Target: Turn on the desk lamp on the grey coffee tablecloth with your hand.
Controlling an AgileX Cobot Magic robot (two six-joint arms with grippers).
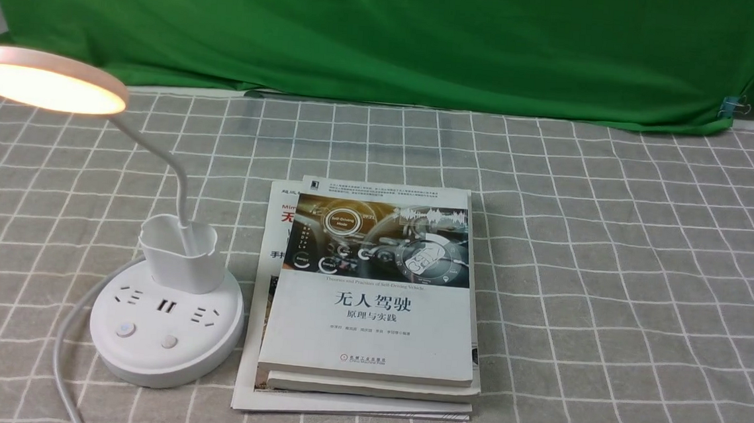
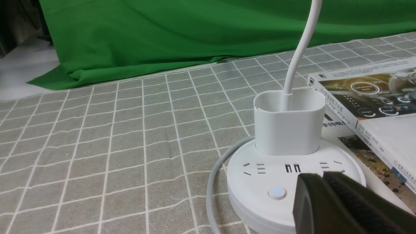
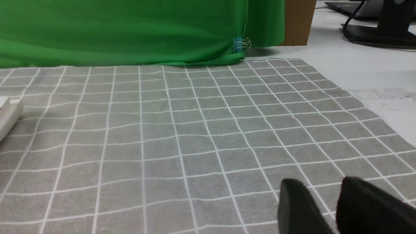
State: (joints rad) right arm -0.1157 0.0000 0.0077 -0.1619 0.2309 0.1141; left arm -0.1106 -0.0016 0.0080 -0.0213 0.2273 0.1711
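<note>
The lit desk lamp (image 2: 292,182) is seen just ahead of the closed, empty left gripper (image 2: 321,182); the right gripper (image 3: 328,195), slightly parted, is far off

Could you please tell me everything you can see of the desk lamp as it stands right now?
The desk lamp looks like white plastic: a round base with sockets, two USB slots and two buttons, a small cup on the base, and a thin curved neck rising from the cup to a flat disc head. The head glows warm, so it is on; one button shows a blue light. It stands upright on the grey coffee tablecloth, left of the books. A grey cable leaves the base. Nothing grips it.
</note>
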